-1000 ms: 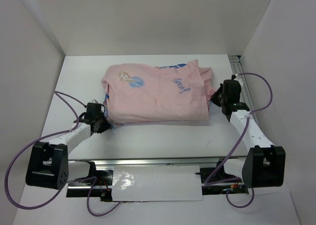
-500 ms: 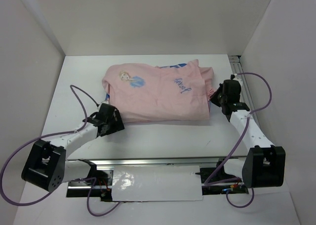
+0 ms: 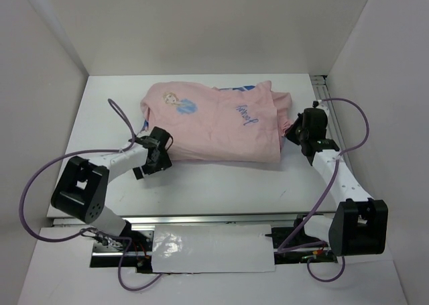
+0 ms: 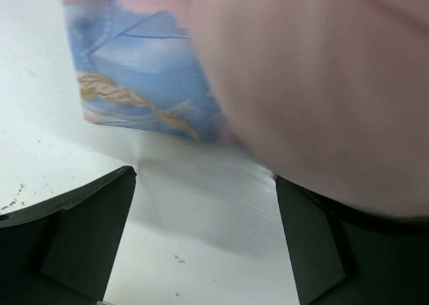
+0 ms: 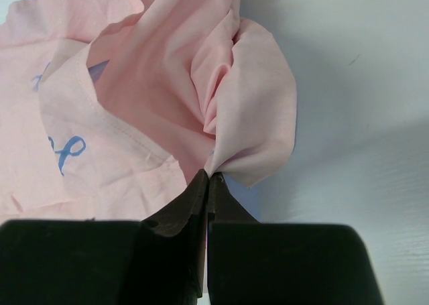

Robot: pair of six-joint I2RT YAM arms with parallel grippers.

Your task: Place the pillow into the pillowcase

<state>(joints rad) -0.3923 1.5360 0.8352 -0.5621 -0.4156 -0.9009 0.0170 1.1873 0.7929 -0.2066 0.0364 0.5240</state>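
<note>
The pillowcase [image 3: 214, 120] lies pale pink side up in the middle of the table, bulging as if filled, with blue print showing at its edges. The pillow is hidden. My left gripper [image 3: 161, 156] sits low at the pillowcase's near left corner. It is open [image 4: 204, 251], with only bare table between its fingers [image 4: 87, 238]. The pink bulge and a blue printed corner [image 4: 134, 70] hang just ahead of it. My right gripper [image 3: 291, 132] is at the right end, shut [image 5: 209, 177] on a pinched fold of the pillowcase's pink fabric [image 5: 255, 117].
White walls close in the table on the left, back and right. A metal rail [image 3: 324, 90] runs along the back right edge and another [image 3: 214, 218] along the front. A white sheet [image 3: 211, 248] lies between the arm bases. Purple cables [image 3: 120, 114] loop beside both arms.
My left gripper has opened wide and turned in place at the pillowcase's near left corner. The right arm and its pinch have not moved.
</note>
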